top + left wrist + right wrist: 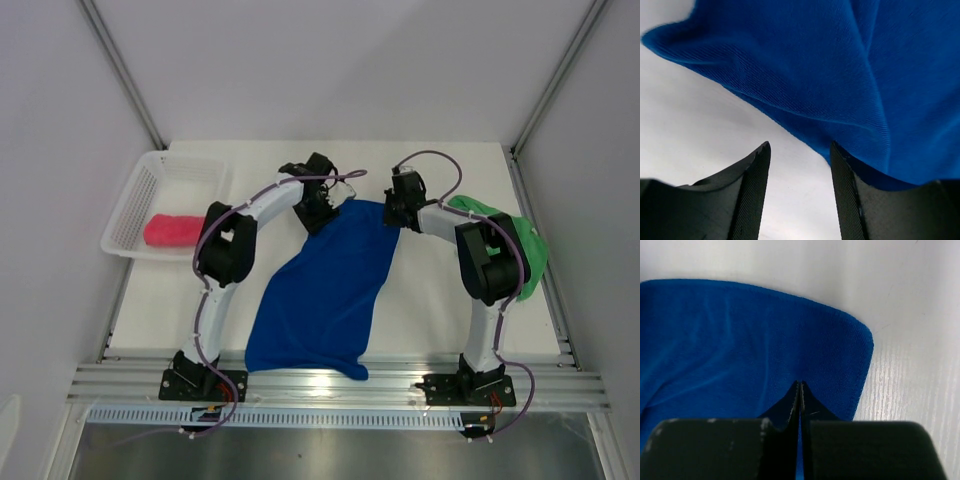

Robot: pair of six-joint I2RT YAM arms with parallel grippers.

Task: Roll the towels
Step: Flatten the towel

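The blue towel [320, 285] lies spread on the table, its near end hanging over the front edge. My left gripper [322, 208] is at its far left corner. In the left wrist view that gripper [799, 147] is open with bare table between its fingers, and the right finger [847, 185] touches the blue towel's [840, 75] edge. My right gripper [393, 210] is at the far right corner. Seen from the right wrist, this gripper [801, 384] is shut, its empty fingertips over the blue towel [740, 340]. A green towel [525, 250] lies crumpled at the right. A pink towel [172, 230] sits rolled in the basket.
A white mesh basket [140, 195] stands at the table's left side, partly over the edge. Metal rails [330, 385] run along the front edge by the arm bases. Enclosure walls close in on both sides and at the back.
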